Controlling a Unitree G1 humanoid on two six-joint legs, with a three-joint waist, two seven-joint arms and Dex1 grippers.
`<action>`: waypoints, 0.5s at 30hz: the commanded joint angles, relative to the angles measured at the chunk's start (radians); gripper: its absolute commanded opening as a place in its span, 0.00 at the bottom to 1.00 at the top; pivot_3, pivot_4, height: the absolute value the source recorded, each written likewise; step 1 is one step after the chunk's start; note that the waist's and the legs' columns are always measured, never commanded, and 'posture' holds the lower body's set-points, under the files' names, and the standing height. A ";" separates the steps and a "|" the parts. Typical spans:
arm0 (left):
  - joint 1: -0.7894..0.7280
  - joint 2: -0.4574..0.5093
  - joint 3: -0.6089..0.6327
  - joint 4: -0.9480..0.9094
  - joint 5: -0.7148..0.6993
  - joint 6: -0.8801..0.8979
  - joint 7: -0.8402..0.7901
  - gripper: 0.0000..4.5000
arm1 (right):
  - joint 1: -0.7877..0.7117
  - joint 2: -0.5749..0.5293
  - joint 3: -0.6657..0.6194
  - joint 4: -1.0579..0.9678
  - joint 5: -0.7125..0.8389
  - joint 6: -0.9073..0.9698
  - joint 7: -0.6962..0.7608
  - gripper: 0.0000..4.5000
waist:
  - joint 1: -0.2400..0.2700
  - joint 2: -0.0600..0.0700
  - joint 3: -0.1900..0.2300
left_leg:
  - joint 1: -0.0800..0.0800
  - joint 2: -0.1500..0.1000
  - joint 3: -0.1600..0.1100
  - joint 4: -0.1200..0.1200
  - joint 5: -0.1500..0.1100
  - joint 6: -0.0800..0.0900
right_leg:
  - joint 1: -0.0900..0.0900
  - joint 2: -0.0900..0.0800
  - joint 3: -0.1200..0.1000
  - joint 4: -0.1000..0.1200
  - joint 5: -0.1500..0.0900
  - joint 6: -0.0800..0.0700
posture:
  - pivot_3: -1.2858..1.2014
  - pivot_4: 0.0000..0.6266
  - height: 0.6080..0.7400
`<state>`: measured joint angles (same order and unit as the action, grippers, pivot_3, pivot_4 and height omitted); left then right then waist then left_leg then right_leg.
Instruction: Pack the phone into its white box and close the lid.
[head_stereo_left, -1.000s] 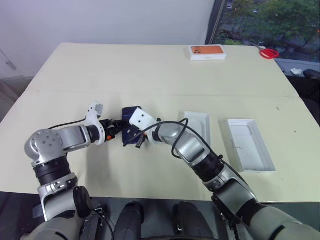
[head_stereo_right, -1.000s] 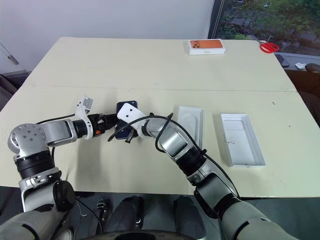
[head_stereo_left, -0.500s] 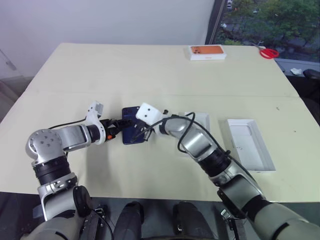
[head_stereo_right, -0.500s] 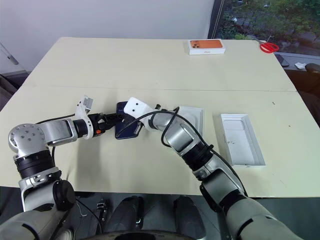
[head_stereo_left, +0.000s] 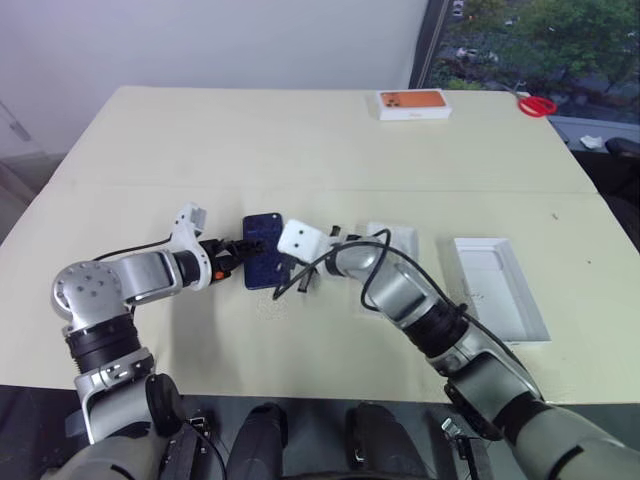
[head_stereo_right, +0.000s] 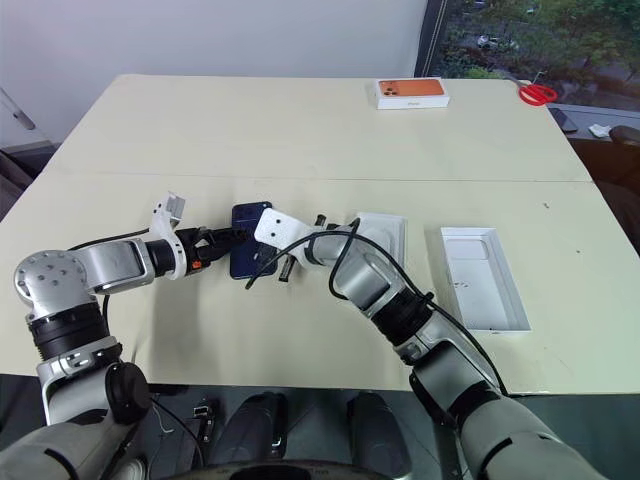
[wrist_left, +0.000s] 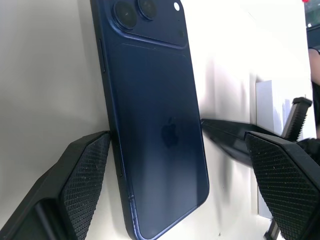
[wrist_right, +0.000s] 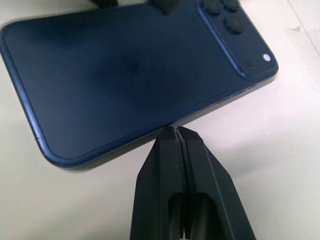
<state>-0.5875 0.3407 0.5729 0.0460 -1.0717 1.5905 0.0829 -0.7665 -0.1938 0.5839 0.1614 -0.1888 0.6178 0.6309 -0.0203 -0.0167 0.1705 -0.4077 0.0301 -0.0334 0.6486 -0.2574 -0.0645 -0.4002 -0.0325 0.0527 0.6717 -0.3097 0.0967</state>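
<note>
A: Where is the phone (head_stereo_left: 264, 263) at this moment?

B: It lies flat on the bench (head_stereo_left: 300, 150), back side up, between my 2 end effectors. Its camera block is at the far corner, on the side away from me.

A: And your left end effector (head_stereo_left: 233, 258)?

B: It is wide open. In the left wrist view the 2 fingers (wrist_left: 82, 172) stand on the 2 sides of the phone. One pad is just beside the long left edge, maybe touching it, I cannot tell. The other pad is well apart from the right edge.

A: What about the right end effector (head_stereo_right: 283, 268)?

B: It is fully closed, and it holds nothing. In the right wrist view its fingertips (wrist_right: 175, 145) are pressed together, with the tip at the long right edge of the phone. If it really touches the edge, I cannot tell.

A: Where are the white box (head_stereo_left: 392, 249) and the lid (head_stereo_left: 499, 288)?

B: The white box is on the bench to the right of the phone, partly hidden behind my right arm. The lid lies further right, open side up, apart from the box.

A: Anything else on the bench?

B: An orange-topped box (head_stereo_left: 415, 104) at the far side, and red scissors (head_stereo_left: 538, 105) near the far right corner.
</note>
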 joint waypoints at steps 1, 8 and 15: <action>0.016 -0.016 -0.011 -0.001 -0.031 0.024 0.012 1.00 | -0.001 0.025 0.020 -0.019 -0.009 -0.042 0.020 0.01 | 0.000 0.000 0.000 | 0.000 0.000 0.000 0.000 0.000 0.000 | 0.000 0.000 0.000 0.000 0.000 0.000 | 0.52 0.24 1.00; 0.014 -0.038 0.005 -0.007 -0.081 0.024 0.025 1.00 | 0.008 0.057 0.030 -0.008 -0.026 -0.072 0.030 0.01 | 0.000 0.000 0.000 | 0.000 0.000 0.000 -0.001 0.000 -0.001 | 0.000 0.001 0.000 0.000 0.000 0.000 | 0.52 0.24 1.00; 0.004 -0.076 0.050 0.008 -0.136 0.024 0.074 1.00 | 0.018 0.053 0.018 0.003 -0.039 -0.087 0.039 0.01 | 0.000 0.000 0.000 | 0.000 0.000 0.000 -0.001 0.001 -0.001 | 0.000 0.001 0.000 0.000 0.000 0.000 | 0.52 0.24 1.00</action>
<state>-0.5817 0.2635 0.6168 0.0605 -1.1709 1.6063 0.1479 -0.7524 -0.1556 0.5951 0.1802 -0.2260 0.5515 0.6597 -0.0204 -0.0171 0.1707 -0.4077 0.0303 -0.0337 0.6480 -0.2567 -0.0657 -0.4003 -0.0320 0.0526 0.6713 -0.3097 0.0967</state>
